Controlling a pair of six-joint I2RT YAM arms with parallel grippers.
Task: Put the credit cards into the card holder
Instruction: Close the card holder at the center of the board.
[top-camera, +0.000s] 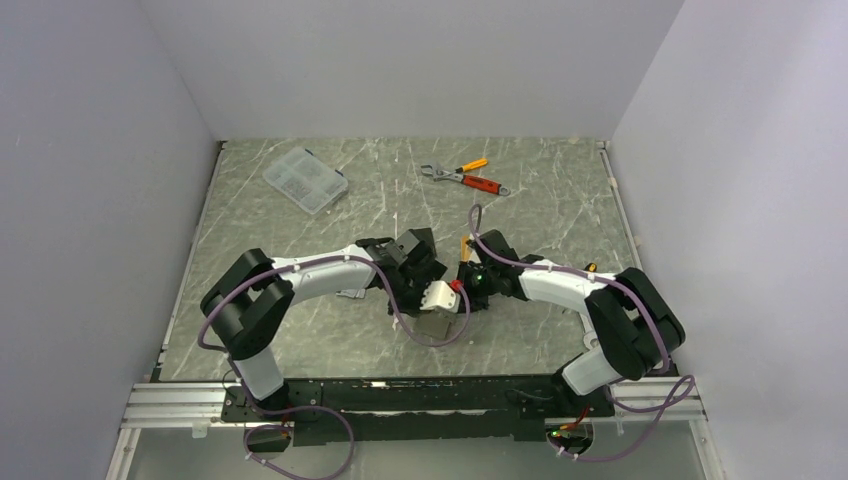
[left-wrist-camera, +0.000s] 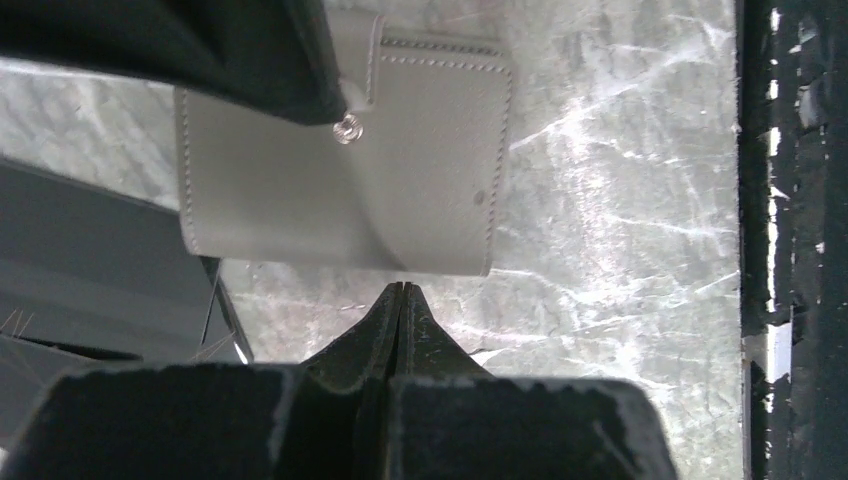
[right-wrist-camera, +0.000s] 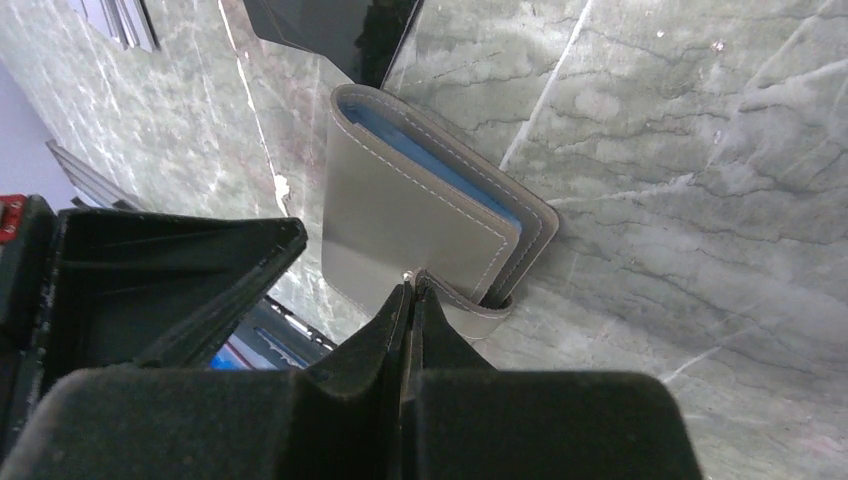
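Grey-green marbled table (top-camera: 560, 200), streaked with pale scratches, boxed in by plain white walls (top-camera: 420, 70) on three sides. Toward the far left, a clear compartment box (top-camera: 305, 180); at the far middle, an orange-handled wrench and pliers (top-camera: 465, 178), lying together and well apart from the arms.

Left arm (top-camera: 300, 275) and right arm (top-camera: 570, 285) both folded at the elbow and reaching inward, wrists meeting over the table's centre, purple cables looping between them.

Card holder (right-wrist-camera: 420, 215) flat on the table under the two wrists, folded closed, taupe outside with blue lining showing at the open edge.

Left gripper (left-wrist-camera: 402, 295) fully closed with nothing between the fingers, tips low and just beside one edge of the card holder.

Right gripper (right-wrist-camera: 410, 295) likewise pressed closed, tips right at the snap tab (right-wrist-camera: 470, 305) where it wraps round the card holder; whether the tab is actually pinched, impossible to tell.

Glossy black card (right-wrist-camera: 335, 30) on the table just beyond the card holder.
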